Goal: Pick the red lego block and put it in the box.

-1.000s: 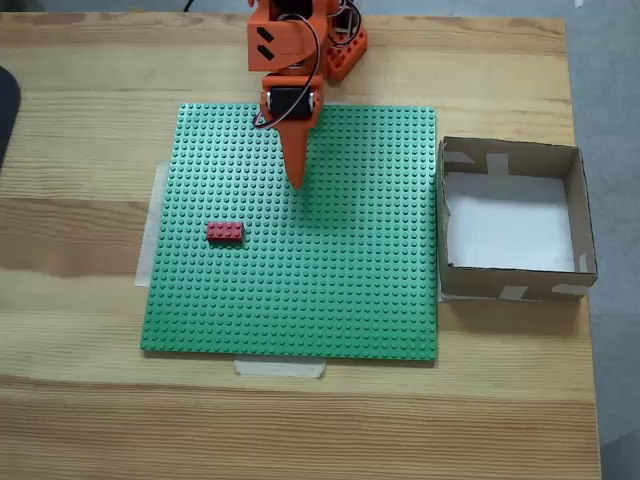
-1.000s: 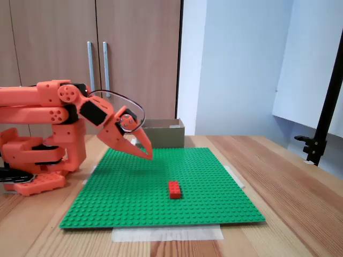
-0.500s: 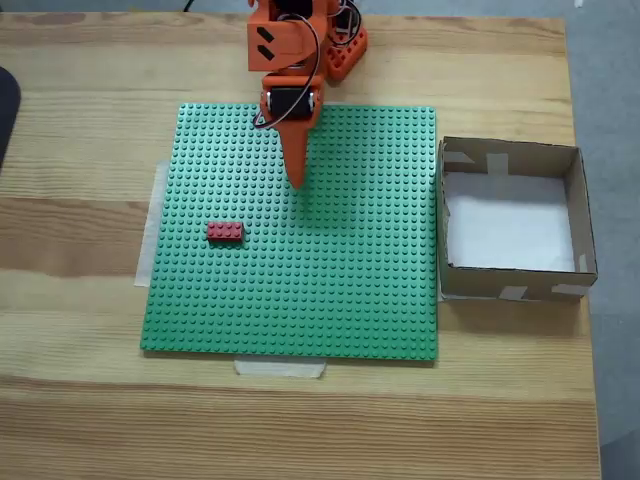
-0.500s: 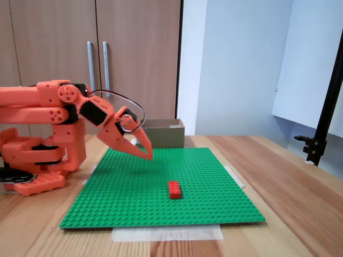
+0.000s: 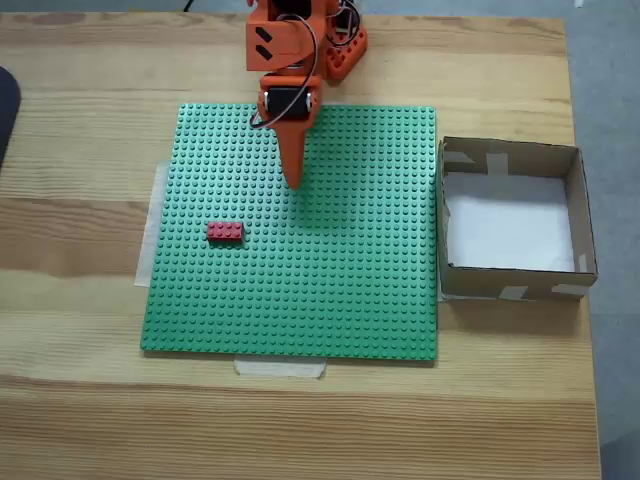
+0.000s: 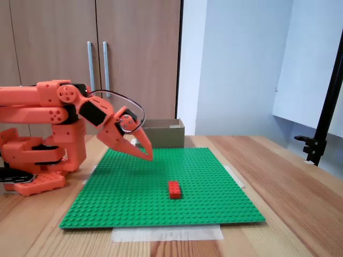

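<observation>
The end effector, fingers pressed together, is held above the green baseplate; the red lego block is seen apart, the box empty.

Office-type rm: wood cabinets, desk

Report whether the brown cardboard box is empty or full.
Empty: the brown cardboard box shows only its bare white paper bottom; the small red lego block lies on the green baseplate.

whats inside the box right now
In a fixed view from above, the box holds nothing but its white paper bottom. The red lego block sits on the green baseplate. The low side view hides the interior behind the box's wall.
</observation>
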